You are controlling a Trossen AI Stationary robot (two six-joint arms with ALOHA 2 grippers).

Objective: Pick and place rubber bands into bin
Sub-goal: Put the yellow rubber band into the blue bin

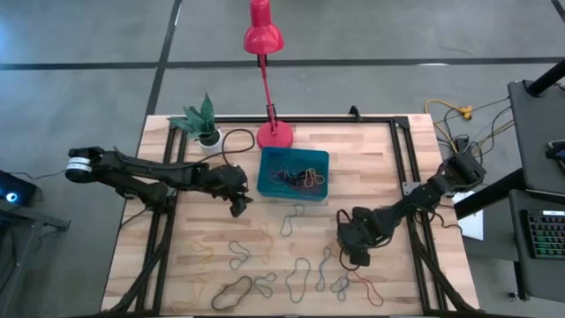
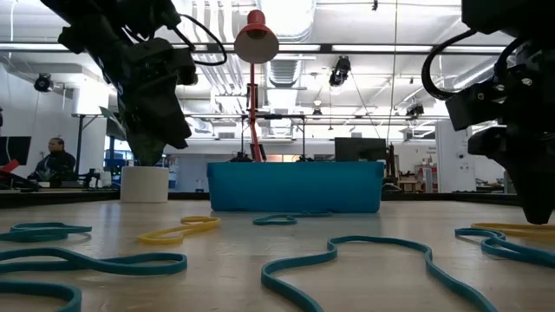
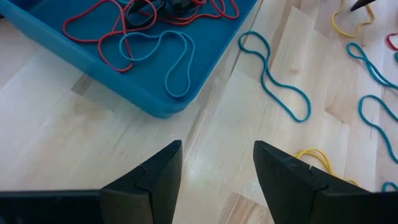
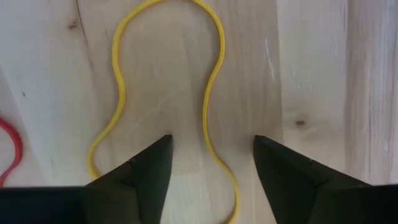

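Right end effector (image 4: pixel 211 165) spread, poised over yellow band (image 4: pixel 208 93); strand between fingers, long axis 12-to-6. Left end effector (image 3: pixel 217 171) spread, empty, beside bin (image 3: pixel 155 102).

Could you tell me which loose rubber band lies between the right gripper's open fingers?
The yellow band under the right gripper; the red one lies off to one side.

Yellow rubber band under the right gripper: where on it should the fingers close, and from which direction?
Judging by its pose, from straight above. The yellow rubber band lies flat on the table as a long loop pinched to a narrow waist. The strand running between the open fingers of the right gripper is the part to pinch; dropping down and closing across it should probably lift the thin loop.
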